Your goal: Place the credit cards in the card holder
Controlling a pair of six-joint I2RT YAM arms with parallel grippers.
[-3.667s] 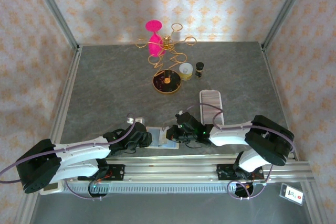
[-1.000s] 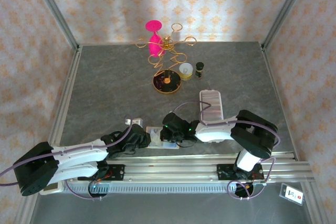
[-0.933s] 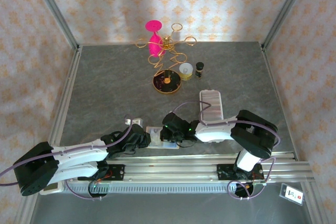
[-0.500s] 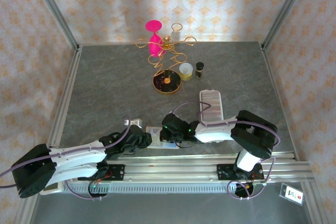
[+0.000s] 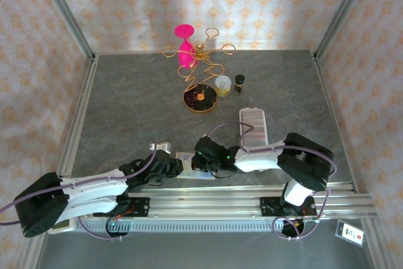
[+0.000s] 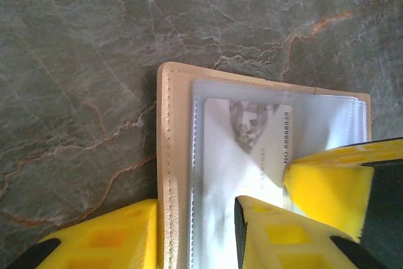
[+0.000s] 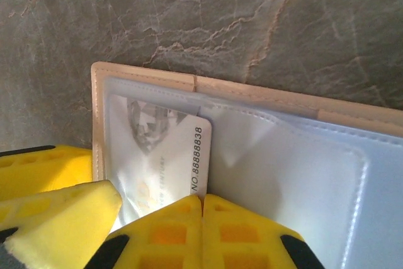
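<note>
While the left hand (image 6: 195, 218) is sitting a touch further toward the middle than half a second ago, we are finding it partly open and gripping nothing. One yellow finger is resting on the desk (image 6: 75, 61) just beside the beige edge of the card holder (image 6: 167, 155) and the other is pressing on its clear sleeve (image 6: 327, 118), so we are judging that it is pinning the holder flat. The holder is lying open at the desk's near edge, between the two hands. A credit card (image 7: 170, 155) is lying in the sleeve's left part, pale under glare, its number strip toward the right. The right hand (image 7: 201, 218), which was hanging off the holder's right side a few seconds ago, is now sitting over it. Its fingers are closed together, and the card's near corner is running into their seam, seemingly pinched. We are reading this as the card being fed in, though we cannot tell whether it is fully seated. From above we are seeing the arms converging and little of the holder. The left wrist view is adding the spread of the left fingers, and the right wrist view is adding the closed seam.
</note>
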